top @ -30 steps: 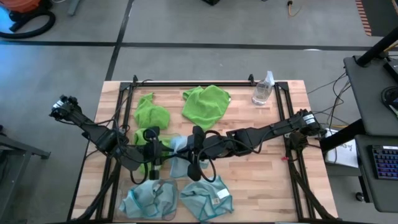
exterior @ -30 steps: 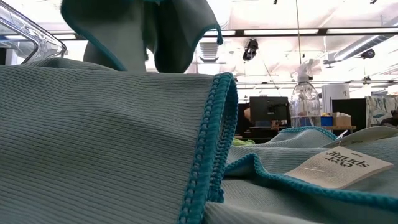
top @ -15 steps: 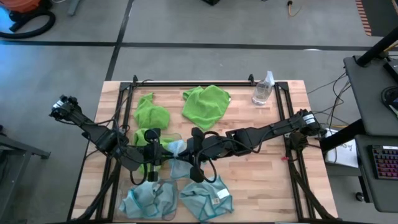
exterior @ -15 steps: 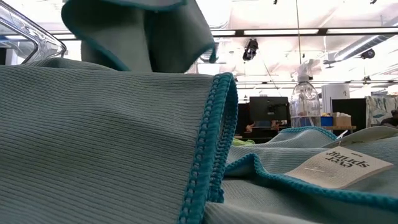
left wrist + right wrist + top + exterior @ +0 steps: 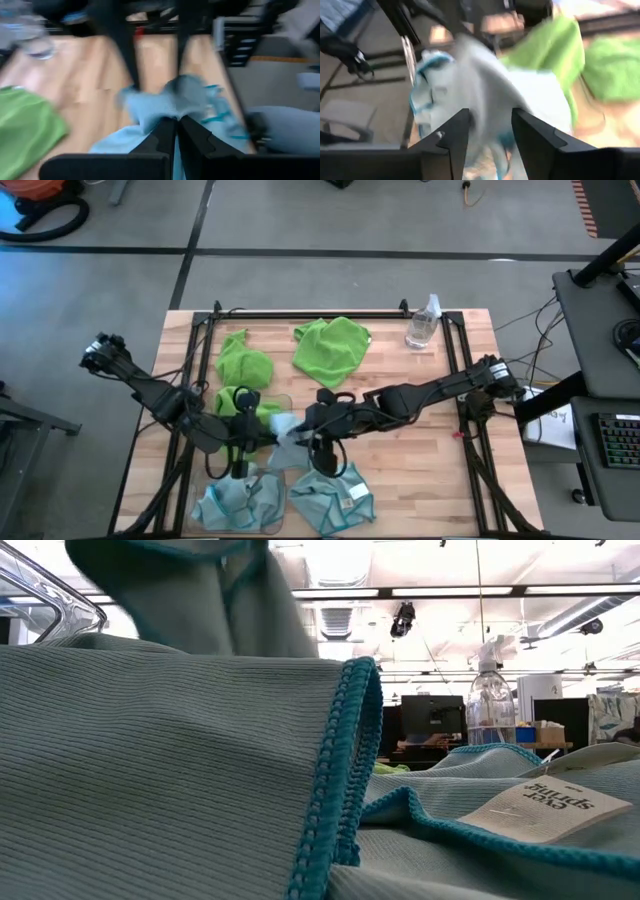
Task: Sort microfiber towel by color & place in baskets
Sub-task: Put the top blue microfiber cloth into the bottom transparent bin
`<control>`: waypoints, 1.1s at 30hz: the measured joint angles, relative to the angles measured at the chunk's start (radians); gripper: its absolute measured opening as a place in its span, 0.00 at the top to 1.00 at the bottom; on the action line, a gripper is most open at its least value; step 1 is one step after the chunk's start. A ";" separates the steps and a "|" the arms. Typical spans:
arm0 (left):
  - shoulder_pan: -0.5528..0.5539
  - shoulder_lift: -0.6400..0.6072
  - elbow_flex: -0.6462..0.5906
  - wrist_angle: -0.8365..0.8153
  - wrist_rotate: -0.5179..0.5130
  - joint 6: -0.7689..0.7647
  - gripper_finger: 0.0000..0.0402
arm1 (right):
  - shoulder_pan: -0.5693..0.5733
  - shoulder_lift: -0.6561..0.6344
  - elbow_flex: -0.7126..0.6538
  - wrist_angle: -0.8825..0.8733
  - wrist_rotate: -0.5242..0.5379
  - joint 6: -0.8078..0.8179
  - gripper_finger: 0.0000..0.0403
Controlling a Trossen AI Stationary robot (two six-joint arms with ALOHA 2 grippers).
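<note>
A pale blue towel (image 5: 284,427) is bunched at the table's middle between my two grippers. My left gripper (image 5: 262,436) comes from the left and is shut on it (image 5: 165,100). My right gripper (image 5: 300,432) comes from the right and is open, with one finger on either side of the same towel (image 5: 485,75). In the low view this towel (image 5: 200,590) hangs at the top. Two more blue towels (image 5: 235,502) (image 5: 332,498) lie near the front edge, and one has a white tag (image 5: 545,808). Three green towels (image 5: 243,360) (image 5: 332,348) (image 5: 240,398) lie farther back. A clear basket's rim (image 5: 50,590) shows at the left. My left gripper pinches a bunched part of the blue towel (image 5: 172,114) between its two shut fingers, coming roughly level from the table's left. The cloth bulges out beyond the fingertips. How many layers it holds cannot be told. Whether my right gripper's fingers (image 5: 451,135) touch the towel, I cannot tell.
A clear spray bottle (image 5: 423,323) stands at the far right of the table. A black frame rail (image 5: 310,313) runs along the far edge, and rails run down both sides. Bare wood lies to the right of the near towels (image 5: 420,470).
Both grippers have moved a little toward the table's near edge with the blue towel between them. In the low view the hanging towel has shifted left and gathered closer.
</note>
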 joint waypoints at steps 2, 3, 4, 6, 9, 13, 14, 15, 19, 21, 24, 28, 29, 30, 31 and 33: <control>-0.014 0.000 0.031 -0.005 0.053 -0.006 1.00 | 0.000 -0.012 0.000 -0.078 0.000 0.017 0.62; -0.023 0.000 0.048 -0.010 0.077 -0.011 1.00 | 0.000 -0.017 0.000 -0.116 0.001 0.029 0.61; -0.033 0.000 0.065 -0.018 0.097 -0.019 1.00 | 0.000 -0.022 0.000 -0.148 0.001 0.044 0.61; -0.057 0.000 0.106 -0.041 0.133 -0.034 1.00 | 0.000 -0.028 0.000 -0.202 0.011 0.069 0.61; -0.103 0.000 0.162 -0.107 0.147 -0.065 1.00 | 0.005 -0.029 0.000 -0.253 0.030 0.092 0.62; -0.175 0.000 0.231 -0.220 0.113 -0.146 1.00 | 0.007 -0.029 0.000 -0.284 0.030 0.111 0.64; -0.194 0.000 0.245 -0.247 0.095 -0.175 1.00 | 0.007 -0.029 -0.003 -0.286 0.029 0.111 0.65; -0.215 0.000 0.259 -0.279 0.072 -0.207 1.00 | 0.007 -0.029 -0.005 -0.289 0.029 0.111 0.65; -0.293 -0.001 0.298 -0.367 -0.014 -0.338 1.00 | 0.011 -0.029 -0.008 -0.317 0.029 0.111 0.66; -0.332 -0.001 0.310 -0.391 -0.046 -0.380 1.00 | 0.013 -0.029 -0.009 -0.317 0.029 0.111 0.66; -0.379 0.000 0.323 -0.392 -0.078 -0.405 1.00 | 0.013 -0.029 -0.011 -0.318 0.029 0.111 0.66; -0.417 0.011 0.342 -0.392 -0.095 -0.420 1.00 | 0.013 -0.029 -0.011 -0.318 0.028 0.111 0.67; -0.424 0.016 0.348 -0.393 -0.096 -0.424 1.00 | 0.013 -0.029 -0.011 -0.318 0.028 0.111 0.67; -0.431 0.022 0.356 -0.393 -0.097 -0.425 1.00 | 0.013 -0.029 -0.011 -0.319 0.028 0.111 0.66; -0.438 0.029 0.366 -0.393 -0.097 -0.425 1.00 | 0.013 -0.029 -0.011 -0.319 0.028 0.111 0.66; -0.454 0.043 0.384 -0.393 -0.097 -0.424 1.00 | 0.013 -0.029 -0.011 -0.319 0.028 0.111 0.66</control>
